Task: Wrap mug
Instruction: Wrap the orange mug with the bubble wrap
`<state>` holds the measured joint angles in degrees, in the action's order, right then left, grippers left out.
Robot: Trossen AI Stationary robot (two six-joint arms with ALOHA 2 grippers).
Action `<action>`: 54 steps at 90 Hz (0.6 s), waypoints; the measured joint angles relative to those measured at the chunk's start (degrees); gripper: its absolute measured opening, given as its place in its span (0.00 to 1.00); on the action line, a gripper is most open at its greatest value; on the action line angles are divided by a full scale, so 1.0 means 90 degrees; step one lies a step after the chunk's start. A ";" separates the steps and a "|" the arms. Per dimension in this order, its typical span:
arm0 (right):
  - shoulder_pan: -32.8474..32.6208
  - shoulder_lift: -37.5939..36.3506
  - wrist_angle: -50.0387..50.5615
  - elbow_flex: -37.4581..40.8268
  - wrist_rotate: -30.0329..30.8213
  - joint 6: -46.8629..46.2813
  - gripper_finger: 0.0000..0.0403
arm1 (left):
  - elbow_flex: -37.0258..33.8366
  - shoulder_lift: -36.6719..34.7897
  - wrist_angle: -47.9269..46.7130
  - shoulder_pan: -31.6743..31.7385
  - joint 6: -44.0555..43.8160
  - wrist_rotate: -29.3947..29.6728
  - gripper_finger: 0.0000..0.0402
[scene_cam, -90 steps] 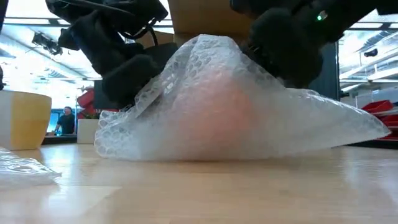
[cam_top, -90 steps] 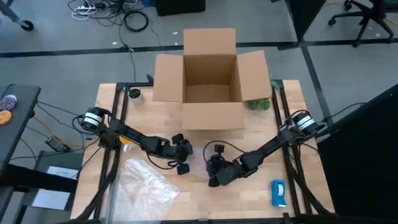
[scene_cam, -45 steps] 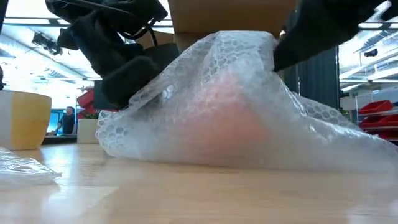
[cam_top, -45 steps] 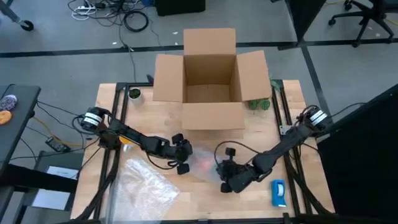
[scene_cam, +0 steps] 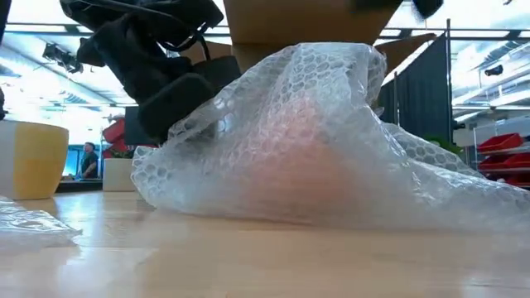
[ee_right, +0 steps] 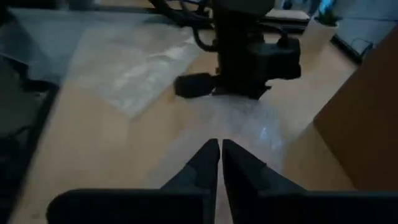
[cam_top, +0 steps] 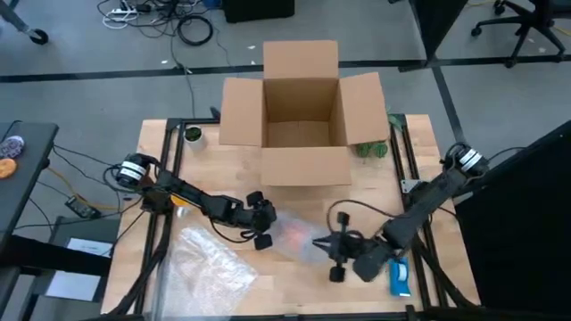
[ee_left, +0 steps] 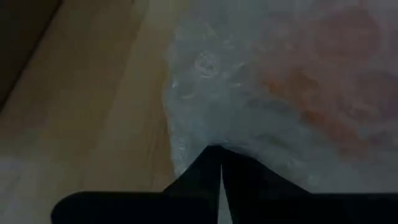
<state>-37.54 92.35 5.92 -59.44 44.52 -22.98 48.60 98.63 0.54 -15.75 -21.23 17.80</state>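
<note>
1. The mug (scene_cam: 302, 153) sits on the table (cam_top: 294, 290) in front of the open cardboard box (cam_top: 302, 111), between the two grippers. It shows only as an orange-pink blur through a sheet of bubble wrap (scene_cam: 331, 141) draped over it.
2. Left gripper (ee_left: 221, 163): fingertips pressed together, pinching the edge of the bubble wrap on the left side of the mound.
3. Right gripper (ee_right: 220, 149): fingers clenched together; whether they grip the sheet cannot be told. In the high view it lies to the right of the mound, just beside the trailing edge of the wrap.
4. A second, flat sheet of bubble wrap (cam_top: 210, 267) lies on the table's front left, apart from the mound.
5. A blue-and-white object (cam_top: 399, 276) lies near the right arm, at the table's front right.
</note>
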 joint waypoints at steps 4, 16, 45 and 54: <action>0.0168 0.0291 -0.0058 0.0001 -0.0360 -0.0018 0.00 | 0.0000 -0.0002 -0.0002 0.0000 -0.0010 0.0002 0.00; 0.0202 0.0864 0.0240 -0.0022 -0.0740 -0.0730 0.00 | 0.0000 -0.0002 -0.0001 0.0000 -0.0021 0.0007 0.00; -0.0291 0.0842 0.0732 0.0056 -0.0421 -0.1360 0.00 | 0.0002 -0.0012 -0.0005 0.0000 -0.0052 -0.0010 0.00; -0.0347 0.0718 0.0671 -0.0010 -0.0418 -0.1506 0.00 | 0.0002 -0.0012 0.0027 0.0000 -0.0101 -0.0009 0.00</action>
<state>-40.66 98.81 11.95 -59.53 40.76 -36.54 48.62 98.52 0.78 -15.75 -22.15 17.72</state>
